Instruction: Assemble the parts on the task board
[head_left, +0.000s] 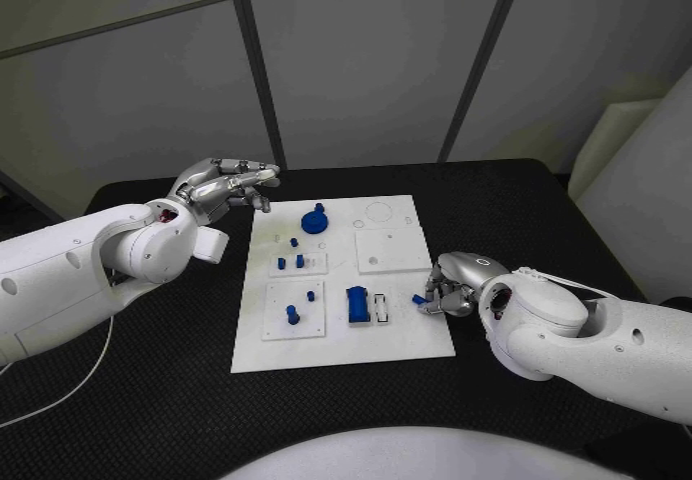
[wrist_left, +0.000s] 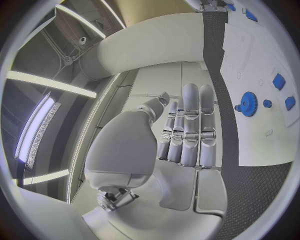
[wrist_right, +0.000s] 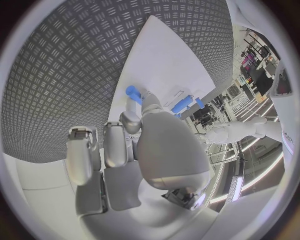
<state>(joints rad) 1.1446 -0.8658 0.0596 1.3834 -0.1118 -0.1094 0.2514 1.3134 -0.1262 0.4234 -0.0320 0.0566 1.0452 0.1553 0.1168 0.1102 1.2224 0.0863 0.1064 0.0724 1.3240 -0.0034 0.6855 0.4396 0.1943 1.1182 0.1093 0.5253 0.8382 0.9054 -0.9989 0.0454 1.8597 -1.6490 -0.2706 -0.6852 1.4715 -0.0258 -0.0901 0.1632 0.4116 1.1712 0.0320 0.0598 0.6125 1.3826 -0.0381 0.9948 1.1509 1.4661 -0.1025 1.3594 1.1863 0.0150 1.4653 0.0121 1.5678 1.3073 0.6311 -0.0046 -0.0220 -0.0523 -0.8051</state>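
The white task board (head_left: 392, 342) lies in the middle of the black table. On it stand a blue gear (head_left: 315, 218), small blue pegs (head_left: 293, 262) and a blue block (head_left: 356, 305). My right hand (head_left: 453, 284) is at the board's right edge and pinches a small blue peg (head_left: 420, 299) at its fingertips, well above the board. In the right wrist view the pinched peg (wrist_right: 133, 93) is well above the board (wrist_right: 164, 62). My left hand (head_left: 228, 185) hovers off the board's far left corner, its fingers (wrist_left: 190, 130) stretched out and holding nothing. The gear (wrist_left: 249, 104) lies to their right and nearer the front.
A white square inset plate (head_left: 392, 250) sits on the board's right half, and another plate (head_left: 294, 308) with pegs lies near the front left. A grey panelled wall stands behind the table (head_left: 144, 400). A thin cable (head_left: 87, 375) trails under my left arm.
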